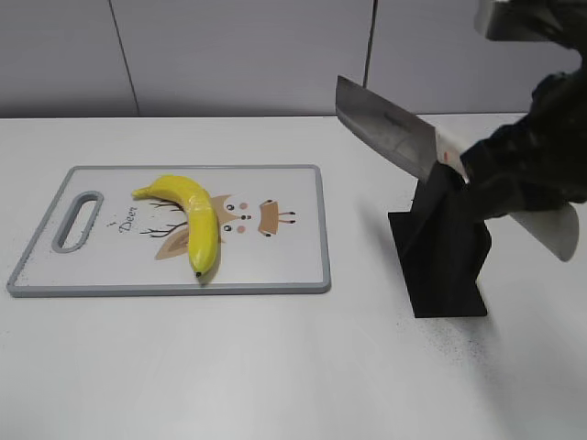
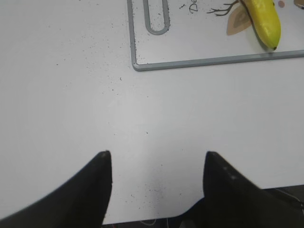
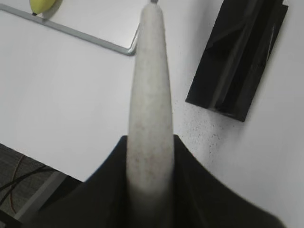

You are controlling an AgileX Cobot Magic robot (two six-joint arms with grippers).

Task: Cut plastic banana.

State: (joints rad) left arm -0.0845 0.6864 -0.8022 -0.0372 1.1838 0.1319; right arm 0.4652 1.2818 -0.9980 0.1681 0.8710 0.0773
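A: Where is the fruit lying?

B: The curved, glossy yellow plastic banana (image 1: 190, 223) lies on the white rectangular cutting board with a grey rim and a deer drawing (image 1: 293, 183), near the middle, its dark tip toward the board's front edge. The board sits flat on the white table (image 1: 275, 367), its handle slot at the left end.

A: And the right claw?

B: The right claw (image 3: 147, 156) is pinched on the pale, off-white handle of a broad steel cleaver (image 1: 390, 128). The knife hangs in the air, tilted, its blade pointing up and left, above a black angular knife stand (image 1: 443, 252) that rests on the table right of the board.

A: Anything between blade and fruit?

B: Only bare board and table; the stand is well apart from the banana, just beside the board's right edge.

A: The left claw?

B: The left claw (image 2: 156, 180) is spread wide, its two dark fingers (image 2: 95, 180) apart and holding nothing, above the table near the front edge, short of the board's handle corner.
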